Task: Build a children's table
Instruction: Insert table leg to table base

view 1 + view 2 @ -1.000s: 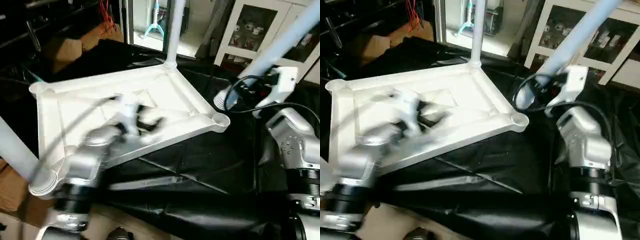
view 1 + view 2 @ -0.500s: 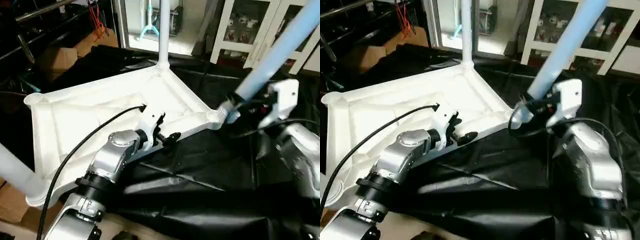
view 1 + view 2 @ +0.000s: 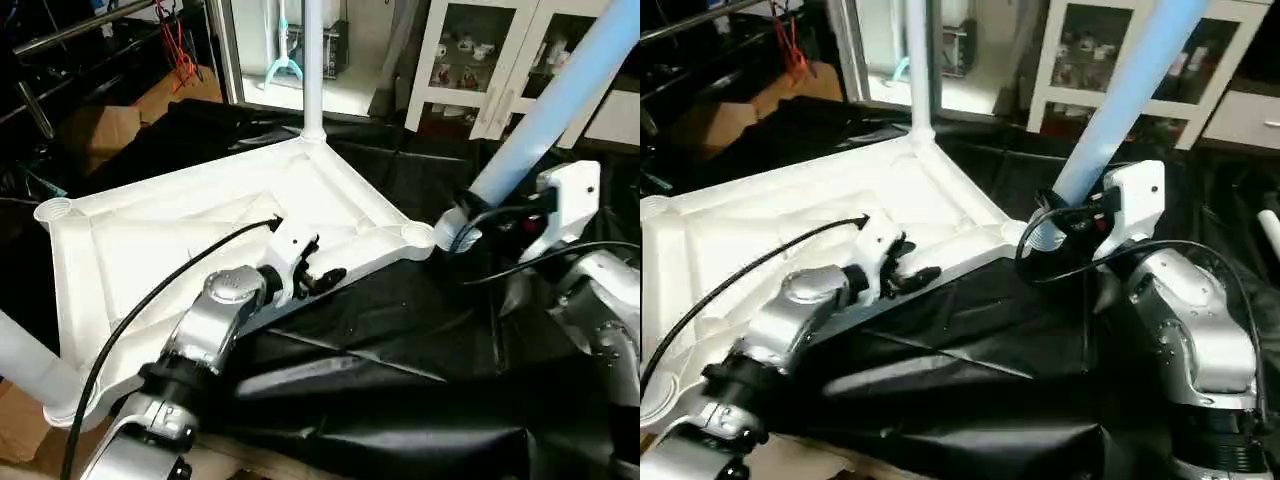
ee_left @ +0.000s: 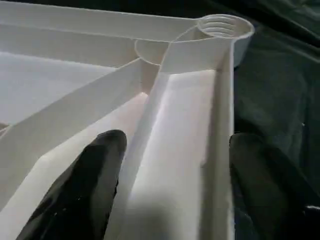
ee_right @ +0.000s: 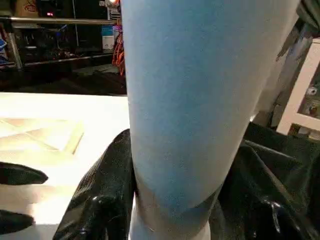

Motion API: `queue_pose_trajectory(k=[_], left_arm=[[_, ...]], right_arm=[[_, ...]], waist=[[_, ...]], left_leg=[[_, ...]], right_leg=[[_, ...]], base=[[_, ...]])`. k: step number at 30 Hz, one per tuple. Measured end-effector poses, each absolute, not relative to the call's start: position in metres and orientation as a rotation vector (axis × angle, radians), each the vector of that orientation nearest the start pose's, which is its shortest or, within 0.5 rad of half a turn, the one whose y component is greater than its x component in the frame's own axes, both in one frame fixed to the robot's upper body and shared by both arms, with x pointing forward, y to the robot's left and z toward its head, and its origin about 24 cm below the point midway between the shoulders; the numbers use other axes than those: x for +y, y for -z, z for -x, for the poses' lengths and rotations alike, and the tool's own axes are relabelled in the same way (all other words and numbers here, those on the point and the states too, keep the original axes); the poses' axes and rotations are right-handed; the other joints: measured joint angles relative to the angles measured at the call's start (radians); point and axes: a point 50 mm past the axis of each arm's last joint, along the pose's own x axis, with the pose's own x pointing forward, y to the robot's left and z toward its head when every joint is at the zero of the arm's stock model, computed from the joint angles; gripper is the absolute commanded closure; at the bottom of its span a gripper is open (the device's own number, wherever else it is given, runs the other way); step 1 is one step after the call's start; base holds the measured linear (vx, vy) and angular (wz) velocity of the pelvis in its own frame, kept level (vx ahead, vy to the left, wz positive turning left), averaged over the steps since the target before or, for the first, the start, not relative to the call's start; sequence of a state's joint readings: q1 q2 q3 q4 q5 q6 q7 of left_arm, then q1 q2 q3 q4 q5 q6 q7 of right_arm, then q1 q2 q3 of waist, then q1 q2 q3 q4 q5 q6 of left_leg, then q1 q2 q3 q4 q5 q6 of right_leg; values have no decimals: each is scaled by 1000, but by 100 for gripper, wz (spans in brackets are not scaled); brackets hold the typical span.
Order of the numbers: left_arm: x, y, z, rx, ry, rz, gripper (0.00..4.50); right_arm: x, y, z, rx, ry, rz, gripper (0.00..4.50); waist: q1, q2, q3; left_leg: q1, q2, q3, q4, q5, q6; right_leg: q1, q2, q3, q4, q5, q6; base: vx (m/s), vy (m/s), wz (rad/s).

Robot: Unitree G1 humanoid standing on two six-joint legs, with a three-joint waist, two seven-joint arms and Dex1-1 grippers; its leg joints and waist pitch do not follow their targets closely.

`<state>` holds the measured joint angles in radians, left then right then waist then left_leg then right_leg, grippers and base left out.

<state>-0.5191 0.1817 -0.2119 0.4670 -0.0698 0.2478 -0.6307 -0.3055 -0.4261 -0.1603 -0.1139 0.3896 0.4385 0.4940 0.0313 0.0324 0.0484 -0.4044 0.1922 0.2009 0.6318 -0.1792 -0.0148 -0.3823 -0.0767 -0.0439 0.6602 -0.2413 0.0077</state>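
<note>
The white plastic rectangular tabletop is lying ribbed side up on a black sheet, its near-right corner socket standing open. The left gripper is straddling the near rim, fingers spread. The right gripper is pinching a long white tapered tubular leg, which is slanting up and rightward, its lower end just beside that socket.

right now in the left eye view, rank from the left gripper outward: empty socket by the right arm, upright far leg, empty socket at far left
1. Empty corner socket, just right of the left gripper on the same tabletop rim.
2. Upright leg, in the far corner behind it.
3. Far-left empty socket, across the tabletop.
</note>
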Motion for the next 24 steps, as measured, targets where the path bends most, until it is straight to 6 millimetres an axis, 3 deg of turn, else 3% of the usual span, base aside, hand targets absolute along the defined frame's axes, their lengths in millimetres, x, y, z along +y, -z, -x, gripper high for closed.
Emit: queue_pose_trajectory(k=[5,11,19,24], left_arm=[[94,-52,-319,308,935,-174,169],[90,-52,-311,346,1064,-194,212],[88,-50,-315,328,1038,-342,258],[85,-49,-318,354,1055,-428,321]], right_arm=[[-205,-138,-297,-8,-477,22,266],[-208,-134,-302,5,-474,19,266],[-201,-135,-305,2,-498,30,266],[-201,-136,-305,-7,-499,39,266]], waist=[[12,0,0],[11,0,0],[7,2,-1],[8,8,-5]], left_leg=[[-3,-1,1,0,-2,3],[-2,-2,2,1,-2,3],[1,-2,2,1,-2,3],[1,-2,2,1,-1,2]], right_leg=[[0,-1,0,-3,0,0],[0,-2,1,-4,0,0],[3,-2,2,-4,1,0],[3,-2,2,-4,3,1]], base=[[0,0,0],[0,0,0],[0,0,0],[0,0,0]])
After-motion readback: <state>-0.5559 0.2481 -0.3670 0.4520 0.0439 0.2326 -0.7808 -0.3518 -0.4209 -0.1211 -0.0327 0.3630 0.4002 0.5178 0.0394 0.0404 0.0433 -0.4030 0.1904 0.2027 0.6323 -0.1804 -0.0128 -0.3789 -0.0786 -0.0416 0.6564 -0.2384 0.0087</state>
